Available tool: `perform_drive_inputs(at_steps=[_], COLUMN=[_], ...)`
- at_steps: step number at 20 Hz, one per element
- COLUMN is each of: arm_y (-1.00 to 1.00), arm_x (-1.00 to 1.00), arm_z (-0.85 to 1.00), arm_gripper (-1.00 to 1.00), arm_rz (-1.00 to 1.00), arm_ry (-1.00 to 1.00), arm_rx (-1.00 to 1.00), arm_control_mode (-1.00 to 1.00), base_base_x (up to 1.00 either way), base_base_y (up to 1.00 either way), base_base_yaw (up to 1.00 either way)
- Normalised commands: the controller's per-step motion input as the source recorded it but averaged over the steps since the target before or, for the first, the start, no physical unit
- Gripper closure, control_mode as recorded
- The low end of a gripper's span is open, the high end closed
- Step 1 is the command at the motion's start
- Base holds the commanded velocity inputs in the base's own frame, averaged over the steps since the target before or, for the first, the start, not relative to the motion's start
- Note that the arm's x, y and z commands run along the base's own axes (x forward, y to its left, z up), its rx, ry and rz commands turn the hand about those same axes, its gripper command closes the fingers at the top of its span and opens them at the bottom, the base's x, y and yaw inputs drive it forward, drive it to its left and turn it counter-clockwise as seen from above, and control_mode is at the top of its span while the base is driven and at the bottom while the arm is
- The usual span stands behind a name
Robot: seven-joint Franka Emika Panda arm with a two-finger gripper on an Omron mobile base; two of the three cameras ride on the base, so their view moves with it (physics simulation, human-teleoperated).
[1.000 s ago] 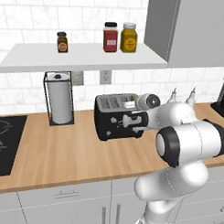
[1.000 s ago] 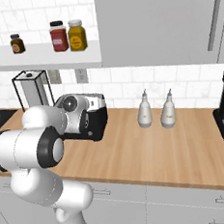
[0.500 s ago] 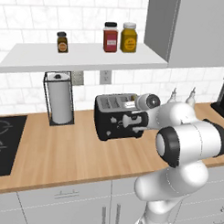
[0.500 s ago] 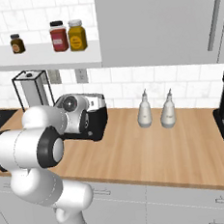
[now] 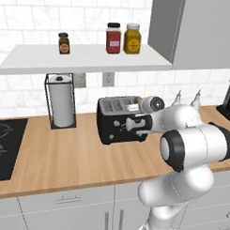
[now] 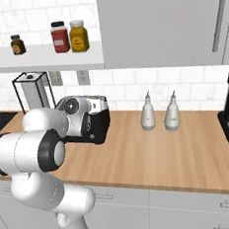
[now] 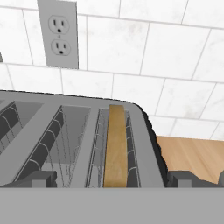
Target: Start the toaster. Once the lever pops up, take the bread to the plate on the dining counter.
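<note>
My tool (image 7: 111, 181) hangs released at the bottom of the hand view, its two tips spread wide either side of the bread (image 7: 116, 146) and grasping nothing. The slice sits low in the right-hand slot of the toaster (image 5: 123, 119), mid-frame on the table (image 5: 64, 155) below the shelf. I judge the toaster already started — waiting for the pop-up and carrying the bread to the plate both remain.

No text, brand, number or sign can be read: the labels on the three jars (image 5: 64, 43) on the shelf (image 5: 86, 59) are blurred patches of colour, and the toaster (image 5: 121, 119) front carries no legible marking.
</note>
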Motion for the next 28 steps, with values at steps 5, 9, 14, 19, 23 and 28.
perform_drive_inputs(at_steps=[5, 9, 14, 19, 23, 28], arm_y=[0.0, 0.0, 0.0, 0.0, 0.0, 0.0], arm_x=[0.0, 0.0, 0.0, 0.0, 0.0, 0.0], arm_z=[0.0, 0.0, 0.0, 0.0, 0.0, 0.0], arm_gripper=[-1.0, -1.0, -1.0, -1.0, -1.0, -1.0], arm_rz=[0.0, 0.0, 0.0, 0.0, 0.0, 0.0], arm_ry=[0.0, 0.0, 0.0, 0.0, 0.0, 0.0], arm_rx=[0.0, 0.0, 0.0, 0.0, 0.0, 0.0], arm_control_mode=[-1.0, -1.0, -1.0, -1.0, -1.0, -1.0], base_base_x=[0.0, 0.0, 0.0, 0.0, 0.0, 0.0], base_base_y=[0.0, 0.0, 0.0, 0.0, 0.0, 0.0], base_base_yaw=[0.0, 0.0, 0.0, 0.0, 0.0, 0.0])
